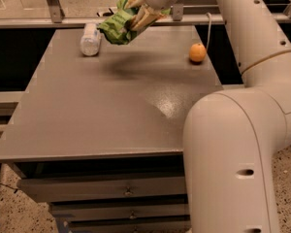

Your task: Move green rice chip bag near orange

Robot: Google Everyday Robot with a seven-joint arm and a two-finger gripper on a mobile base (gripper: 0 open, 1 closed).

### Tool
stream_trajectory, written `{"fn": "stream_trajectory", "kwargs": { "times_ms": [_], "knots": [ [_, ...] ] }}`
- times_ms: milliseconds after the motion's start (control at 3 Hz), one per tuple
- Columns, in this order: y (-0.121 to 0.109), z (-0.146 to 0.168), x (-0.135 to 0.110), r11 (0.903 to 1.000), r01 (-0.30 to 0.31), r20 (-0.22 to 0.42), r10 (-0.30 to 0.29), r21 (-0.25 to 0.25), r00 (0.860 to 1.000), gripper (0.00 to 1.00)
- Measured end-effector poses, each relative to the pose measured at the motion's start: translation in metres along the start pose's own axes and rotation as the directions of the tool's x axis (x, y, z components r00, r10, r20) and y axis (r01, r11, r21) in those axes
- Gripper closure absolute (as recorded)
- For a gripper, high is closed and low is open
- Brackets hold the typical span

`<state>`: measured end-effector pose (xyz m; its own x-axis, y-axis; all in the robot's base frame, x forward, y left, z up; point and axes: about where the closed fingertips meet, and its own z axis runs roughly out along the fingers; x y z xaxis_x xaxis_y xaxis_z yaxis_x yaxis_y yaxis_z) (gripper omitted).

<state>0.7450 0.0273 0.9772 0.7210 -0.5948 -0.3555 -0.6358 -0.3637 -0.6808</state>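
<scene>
My gripper (137, 9) is at the top centre of the view, shut on the green rice chip bag (115, 26). The bag is crumpled and hangs in the air above the far part of the grey table (111, 106). Its shadow falls on the table just below it. The orange (197, 52) rests on the table near the far right edge, to the right of the bag and lower in the view.
A clear plastic bottle (90, 39) lies on its side at the far left of the table. My white arm (242, 130) fills the right side of the view. A metal rail (53, 18) runs behind the table. Drawers (126, 191) sit under the tabletop.
</scene>
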Motion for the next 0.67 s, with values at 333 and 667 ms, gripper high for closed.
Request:
{"fn": "stream_trajectory", "kwargs": {
  "times_ms": [333, 667],
  "knots": [
    [0.012, -0.006, 0.015, 0.9968, 0.061, -0.043, -0.064, -0.051, 0.997, 1.00],
    [0.026, -0.017, 0.042, 0.9942, 0.065, -0.114, -0.074, -0.086, 0.991, 1.00]
  ]
}}
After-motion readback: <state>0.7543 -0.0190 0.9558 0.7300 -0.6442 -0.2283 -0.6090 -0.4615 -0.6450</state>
